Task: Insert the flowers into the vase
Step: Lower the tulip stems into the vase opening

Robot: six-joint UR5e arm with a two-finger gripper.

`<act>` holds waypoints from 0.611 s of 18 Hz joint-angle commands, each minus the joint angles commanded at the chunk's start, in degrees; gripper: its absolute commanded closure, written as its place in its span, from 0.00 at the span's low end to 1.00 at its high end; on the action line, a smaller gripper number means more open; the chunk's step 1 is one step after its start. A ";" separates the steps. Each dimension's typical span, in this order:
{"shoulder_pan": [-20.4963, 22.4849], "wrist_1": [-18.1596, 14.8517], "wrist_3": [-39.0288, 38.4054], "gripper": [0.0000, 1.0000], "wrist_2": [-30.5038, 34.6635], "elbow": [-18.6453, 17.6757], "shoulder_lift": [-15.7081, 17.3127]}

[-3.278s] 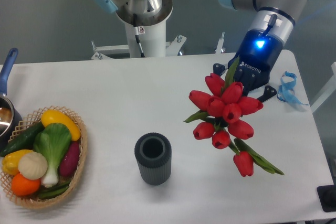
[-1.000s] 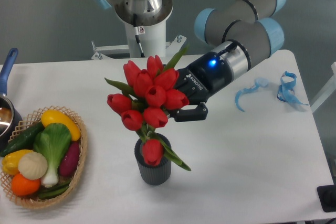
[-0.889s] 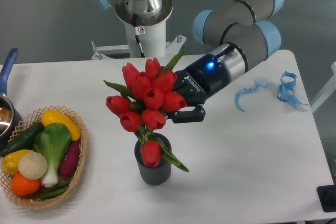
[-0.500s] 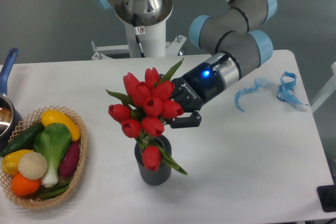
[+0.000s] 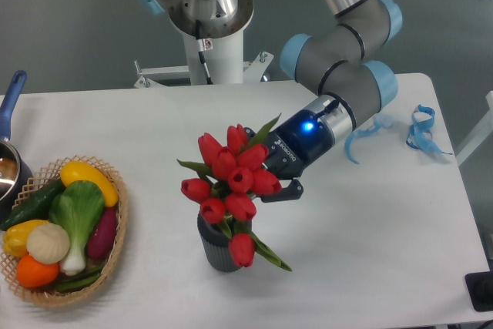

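The flowers (image 5: 231,179), a bunch of red tulip buds with green leaves, stand tilted over the vase (image 5: 219,252), a dark grey ribbed cylinder near the table's front middle. Their lower end reaches into or just over the vase's mouth, and one bud and a long leaf hang over its right rim. My gripper (image 5: 271,177) is shut on the flowers from the right, just above the vase; the buds hide most of its fingers.
A wicker basket (image 5: 115,225) of toy vegetables sits at the front left, with a pan (image 5: 8,163) behind it. Blue ribbon pieces (image 5: 420,130) lie at the right back of the white table (image 5: 370,252). The robot base (image 5: 208,28) stands behind.
The gripper carried the flowers from the right side of the table to above the vase, then lowered them and shifted slightly right, so the bunch now sits deeper at the vase's mouth.
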 joint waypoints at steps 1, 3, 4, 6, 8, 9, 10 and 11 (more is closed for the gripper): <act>-0.09 0.00 0.00 0.85 0.62 -0.27 -0.52; -0.26 0.00 0.09 0.85 0.80 -0.36 -1.05; -0.26 0.00 0.35 0.85 0.89 -0.36 -1.32; -0.35 0.00 1.23 0.79 0.98 -0.80 -1.85; -0.35 0.00 2.28 0.76 0.98 -1.15 -2.11; -0.35 0.00 3.51 0.46 0.98 -0.89 -2.37; -0.27 0.00 4.74 0.32 0.98 -0.88 -2.38; -0.26 0.00 5.62 0.18 0.98 -0.88 -2.38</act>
